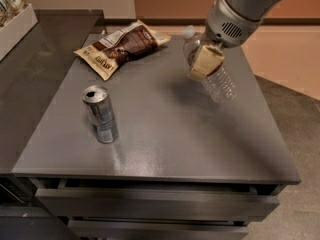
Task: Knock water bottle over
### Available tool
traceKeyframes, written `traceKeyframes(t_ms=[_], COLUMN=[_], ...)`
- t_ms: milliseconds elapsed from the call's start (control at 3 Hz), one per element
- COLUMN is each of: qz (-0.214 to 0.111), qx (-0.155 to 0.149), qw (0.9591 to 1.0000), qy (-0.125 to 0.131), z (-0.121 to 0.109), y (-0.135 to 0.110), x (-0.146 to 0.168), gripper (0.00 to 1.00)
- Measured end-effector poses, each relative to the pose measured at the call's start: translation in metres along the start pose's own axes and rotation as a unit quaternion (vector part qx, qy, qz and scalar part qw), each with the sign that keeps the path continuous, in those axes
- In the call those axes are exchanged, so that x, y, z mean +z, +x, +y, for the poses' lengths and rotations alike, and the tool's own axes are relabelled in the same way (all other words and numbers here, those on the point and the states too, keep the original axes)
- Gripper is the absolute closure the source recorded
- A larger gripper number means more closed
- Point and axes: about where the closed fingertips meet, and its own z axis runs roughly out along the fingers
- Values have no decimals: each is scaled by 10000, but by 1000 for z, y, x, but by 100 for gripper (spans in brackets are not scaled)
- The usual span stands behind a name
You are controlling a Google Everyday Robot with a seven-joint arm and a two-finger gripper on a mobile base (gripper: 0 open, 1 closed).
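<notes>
The water bottle (220,84) is a clear ribbed plastic bottle with a white cap, at the right back part of the grey table (165,144). It is strongly tilted, with its cap pointing up and to the back left and its base out toward the right. My gripper (204,62), cream-coloured at the end of the grey arm, comes in from the top right and lies against the bottle's middle, hiding its label band. I cannot tell if the bottle's base touches the table.
A silver-blue drink can (101,115) stands upright at the front left. A brown snack bag (122,46) lies at the back left. A white bin (15,21) sits on the darker counter to the left. Drawers (155,204) front the table.
</notes>
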Motion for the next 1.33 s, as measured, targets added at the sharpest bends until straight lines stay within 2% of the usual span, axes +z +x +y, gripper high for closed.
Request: traceKeyframes(t_ms=[333,667,1000,1333], qz=[663,1138,1485,1701], qx=[-284,-504,-716,-920], qw=[9974,9920,9858,9800], qy=[-94,-210,-326,-465], z=[10,18,27,37], y=[15,25,30,29], x=[10,26,44,62], gripper=[100,82,58,36])
